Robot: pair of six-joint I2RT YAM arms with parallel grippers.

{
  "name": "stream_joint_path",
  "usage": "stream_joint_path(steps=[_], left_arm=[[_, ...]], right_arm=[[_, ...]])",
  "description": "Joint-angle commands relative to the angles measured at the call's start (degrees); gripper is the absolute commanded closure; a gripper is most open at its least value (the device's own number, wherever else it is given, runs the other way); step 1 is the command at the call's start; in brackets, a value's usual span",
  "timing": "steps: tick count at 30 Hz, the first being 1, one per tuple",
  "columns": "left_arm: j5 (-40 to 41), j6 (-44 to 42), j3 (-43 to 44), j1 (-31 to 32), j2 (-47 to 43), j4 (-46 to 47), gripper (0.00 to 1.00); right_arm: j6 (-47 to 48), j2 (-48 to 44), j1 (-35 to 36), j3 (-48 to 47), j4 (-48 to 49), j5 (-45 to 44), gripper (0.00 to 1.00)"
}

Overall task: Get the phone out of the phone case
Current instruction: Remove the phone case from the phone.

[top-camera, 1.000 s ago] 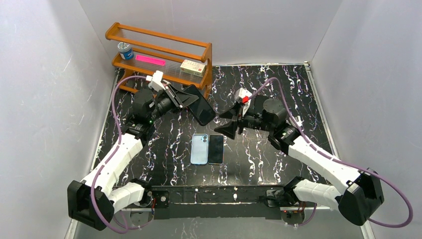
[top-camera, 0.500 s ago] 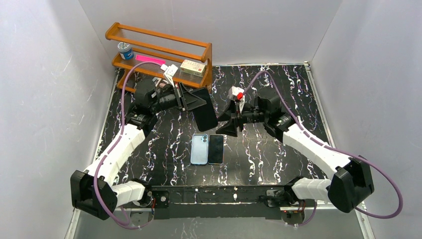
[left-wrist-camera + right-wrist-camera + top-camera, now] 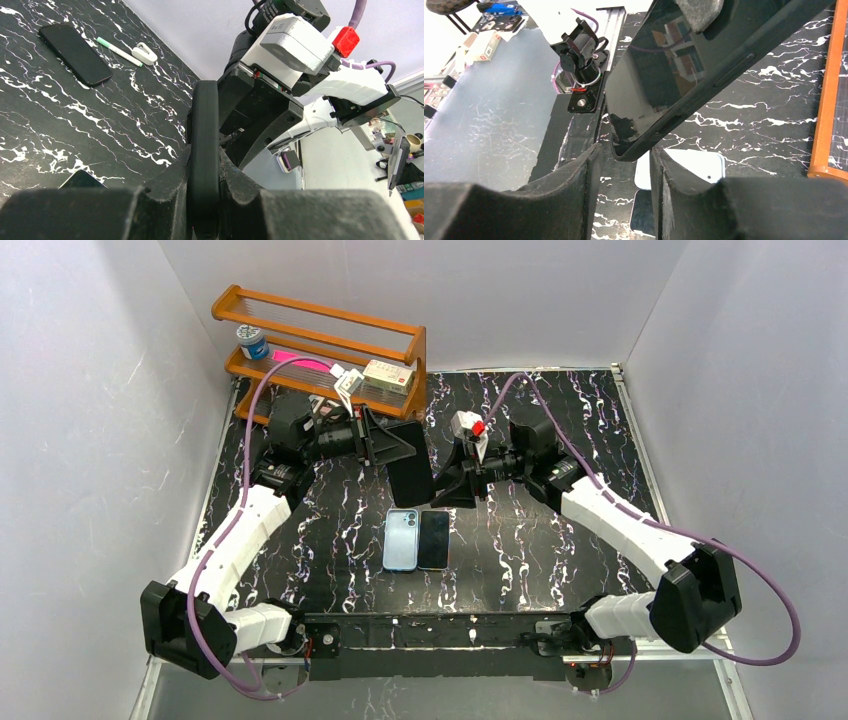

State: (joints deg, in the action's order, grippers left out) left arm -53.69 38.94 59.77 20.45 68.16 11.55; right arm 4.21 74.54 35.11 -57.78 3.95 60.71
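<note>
Since the earlier frame, the right gripper (image 3: 447,484) has been closing in from the right and is now reaching the lower corner of the phone (image 3: 411,476), which the left gripper (image 3: 400,448) is holding in the air above the black marbled worktop (image 3: 540,540). The left arm is sitting slightly further along than before, and the phone is hanging more nearly upright in the overhead camera's view.

The left gripper is clenched on the phone, one finger pressing each broad face. Its wrist view is showing the black phone case (image 3: 204,150) edge-on, pinched between the two fingers (image 3: 165,190). The phone is sitting inside its case, dark screen (image 3: 659,65) facing the right wrist camera, with the case rim (image 3: 724,70) wrapping the side.

The right gripper is spread. Its fingers (image 3: 569,195) are straddling the phone's lower corner, a gap showing on the screen side; whether the other finger is touching the case is hard to tell.

Below them, a light blue phone (image 3: 401,539) and a black phone (image 3: 434,539) are lying side by side, touching, on the worktop. A wooden rack (image 3: 320,340) is standing at the far left corner.
</note>
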Motion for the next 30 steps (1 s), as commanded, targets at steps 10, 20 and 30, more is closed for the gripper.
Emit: stream_joint_path(steps=[10,20,30], left_arm=[[-4.7,2.4,2.9,-0.2,-1.3,3.5,1.00],[-8.1,8.3,2.7,-0.2,-0.1,7.9,1.00],[-10.4,10.0,1.8,-0.2,0.6,9.7,1.00]], right_arm=[[6.8,1.4,0.0,-5.0,-3.8,5.0,0.91],[21.8,0.3,1.2,-7.8,-11.0,-1.5,0.99],[35.9,1.4,3.8,-10.9,-17.4,-10.6,0.99]])
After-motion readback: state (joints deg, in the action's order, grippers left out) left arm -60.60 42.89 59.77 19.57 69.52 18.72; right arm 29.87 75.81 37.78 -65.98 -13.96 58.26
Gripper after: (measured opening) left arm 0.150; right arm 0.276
